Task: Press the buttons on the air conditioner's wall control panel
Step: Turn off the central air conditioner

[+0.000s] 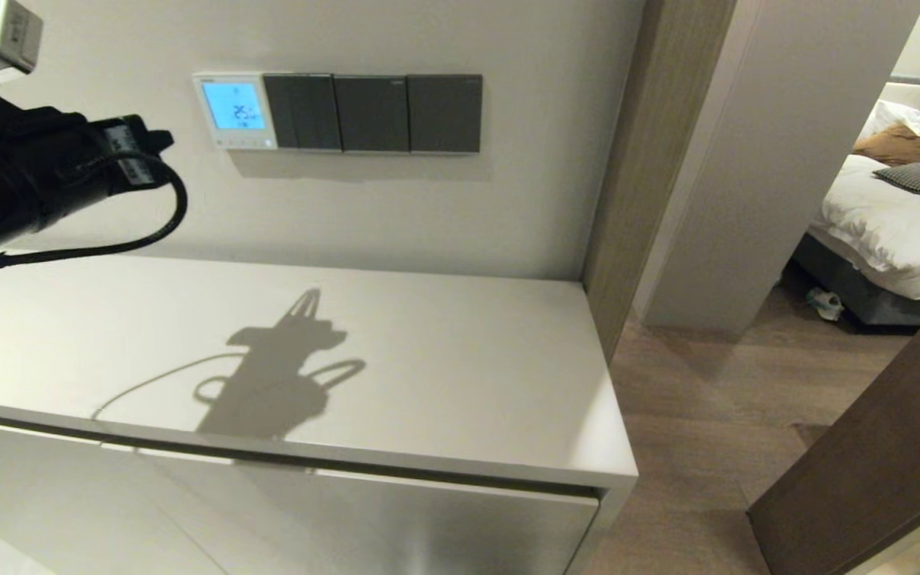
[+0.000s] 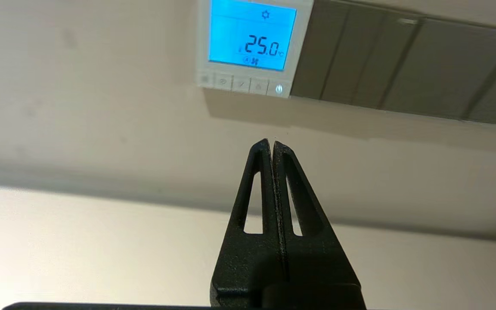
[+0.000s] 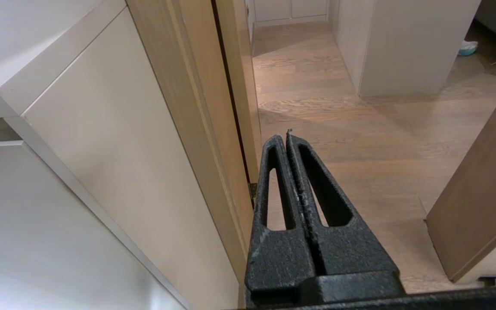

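Both left claw fingers pinched below buttons.

The buttons' symbols are too faint to read; the switch plates run off-frame.

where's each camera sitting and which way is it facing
Head view: on the robot's head, facing forward and down at the cabinet top and wall control panel; the left arm shows.
Left wrist view: behind the shut left gripper, facing the panel and its buttons.
Right wrist view: behind the shut right gripper, facing the floor.
Head and left wrist views share the panel.
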Controlling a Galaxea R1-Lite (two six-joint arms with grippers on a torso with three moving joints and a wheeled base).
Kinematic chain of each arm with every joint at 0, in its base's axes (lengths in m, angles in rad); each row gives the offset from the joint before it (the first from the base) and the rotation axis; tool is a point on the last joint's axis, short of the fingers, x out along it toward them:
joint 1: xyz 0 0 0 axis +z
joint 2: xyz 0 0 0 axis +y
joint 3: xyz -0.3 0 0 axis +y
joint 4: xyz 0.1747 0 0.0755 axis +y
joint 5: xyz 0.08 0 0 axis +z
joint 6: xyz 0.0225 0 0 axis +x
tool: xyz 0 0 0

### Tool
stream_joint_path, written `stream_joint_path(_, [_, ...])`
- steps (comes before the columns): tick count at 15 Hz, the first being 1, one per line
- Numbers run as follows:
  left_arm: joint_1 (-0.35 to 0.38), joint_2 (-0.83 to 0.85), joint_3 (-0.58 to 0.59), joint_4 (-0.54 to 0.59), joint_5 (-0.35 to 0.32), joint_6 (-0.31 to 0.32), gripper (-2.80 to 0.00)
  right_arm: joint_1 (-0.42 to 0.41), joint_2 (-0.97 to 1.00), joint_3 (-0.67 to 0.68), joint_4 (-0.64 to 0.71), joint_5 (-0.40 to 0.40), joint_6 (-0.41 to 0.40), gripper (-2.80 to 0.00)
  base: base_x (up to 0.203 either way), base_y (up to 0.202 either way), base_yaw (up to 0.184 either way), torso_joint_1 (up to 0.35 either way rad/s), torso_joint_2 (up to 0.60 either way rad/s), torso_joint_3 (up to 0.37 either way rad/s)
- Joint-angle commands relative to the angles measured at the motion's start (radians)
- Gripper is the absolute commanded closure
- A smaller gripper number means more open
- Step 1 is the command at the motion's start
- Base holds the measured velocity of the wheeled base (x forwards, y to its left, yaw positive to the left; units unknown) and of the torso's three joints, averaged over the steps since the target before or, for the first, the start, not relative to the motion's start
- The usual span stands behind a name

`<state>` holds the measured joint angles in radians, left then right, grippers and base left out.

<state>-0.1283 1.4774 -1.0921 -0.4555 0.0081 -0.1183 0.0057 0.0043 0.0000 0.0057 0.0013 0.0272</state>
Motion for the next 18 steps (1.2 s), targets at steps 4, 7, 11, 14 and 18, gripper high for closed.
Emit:
stream_joint_path(4, [0.011, -0.417, 0.302, -0.016, 0.002, 0.012, 0.00, 0.000, 0.000, 0.002, 0.000, 0.001, 0.000, 0.00, 0.000, 0.000, 0.000, 0.000, 0.00, 0.000])
stream_joint_path(7, [0.012, -0.617, 0.525, 0.003, 0.004, 0.022, 0.00, 0.000, 0.000, 0.002, 0.000, 0.002, -0.001, 0.00, 0.000, 0.000, 0.000, 0.000, 0.00, 0.000])
stream_joint_path(11, [0.014, -0.838, 0.766, 0.034, 0.034, 0.026, 0.00, 0.000, 0.000, 0.002, 0.000, 0.000, -0.001, 0.00, 0.000, 0.000, 0.000, 0.000, 0.00, 0.000])
stream_joint_path(14, [0.014, -0.975, 0.822, 0.176, 0.106, 0.029, 0.00, 0.000, 0.000, 0.002, 0.000, 0.002, 0.000, 0.00, 0.000, 0.000, 0.000, 0.000, 0.00, 0.000])
stream_joint_path(18, [0.015, -1.091, 0.826, 0.386, 0.260, 0.030, 0.00, 0.000, 0.000, 0.002, 0.000, 0.002, 0.000, 0.00, 0.000, 0.000, 0.000, 0.000, 0.00, 0.000])
